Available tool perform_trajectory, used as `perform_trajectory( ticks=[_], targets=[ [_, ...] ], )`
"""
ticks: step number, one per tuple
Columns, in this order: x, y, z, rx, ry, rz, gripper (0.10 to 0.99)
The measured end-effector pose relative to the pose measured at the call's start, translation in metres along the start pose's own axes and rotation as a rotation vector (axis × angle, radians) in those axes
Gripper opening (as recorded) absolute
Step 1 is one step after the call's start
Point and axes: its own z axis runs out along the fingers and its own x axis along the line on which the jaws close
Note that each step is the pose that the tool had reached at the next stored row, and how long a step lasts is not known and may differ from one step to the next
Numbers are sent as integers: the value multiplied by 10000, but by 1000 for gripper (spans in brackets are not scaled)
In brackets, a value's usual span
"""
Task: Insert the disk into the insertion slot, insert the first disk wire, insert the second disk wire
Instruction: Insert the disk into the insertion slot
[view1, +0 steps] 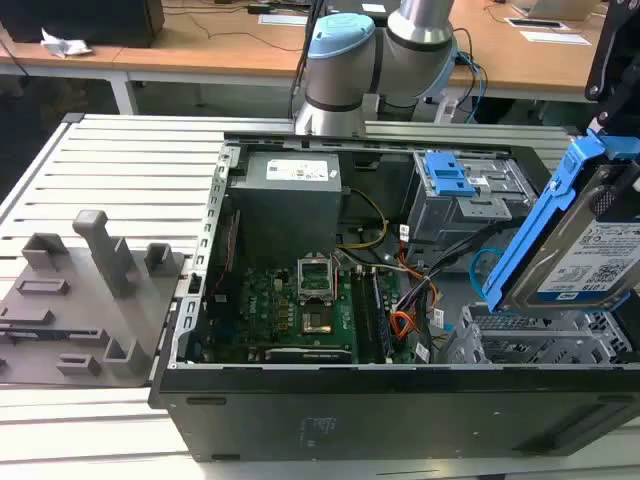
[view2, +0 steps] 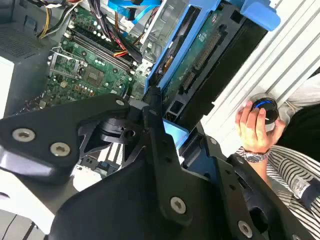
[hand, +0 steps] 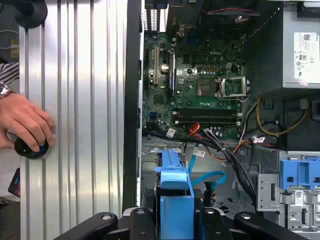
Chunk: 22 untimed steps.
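The gripper (hand: 175, 220) has its fingers closed tight on the disk (view1: 597, 250), which hangs tilted just above the insertion slot (view1: 510, 345), at four o'clock in the exterior view. The disk is not yet seated, and both wires look unconnected.

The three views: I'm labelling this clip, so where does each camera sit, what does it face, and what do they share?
Exterior view: off the arm, looking down into the open computer case; robot arm behind it, the disk tilted above the insertion slot.
First wrist view: on the arm, looking straight down past the gripper at the motherboard; a person's hand on the slatted table.
Second wrist view: on the arm, looking obliquely along the gripper at the held disk.
Shared: both wrist views show disk, motherboard and hand.
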Motion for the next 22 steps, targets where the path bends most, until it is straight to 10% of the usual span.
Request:
perform_trajectory(
  ticks=[13,17,22],
  targets=[
    [-8,-57,263,-9,0,0,365],
    [-190,-66,274,-9,-1,-1,365],
    [-231,-89,322,-11,-1,2,365]
  ],
)
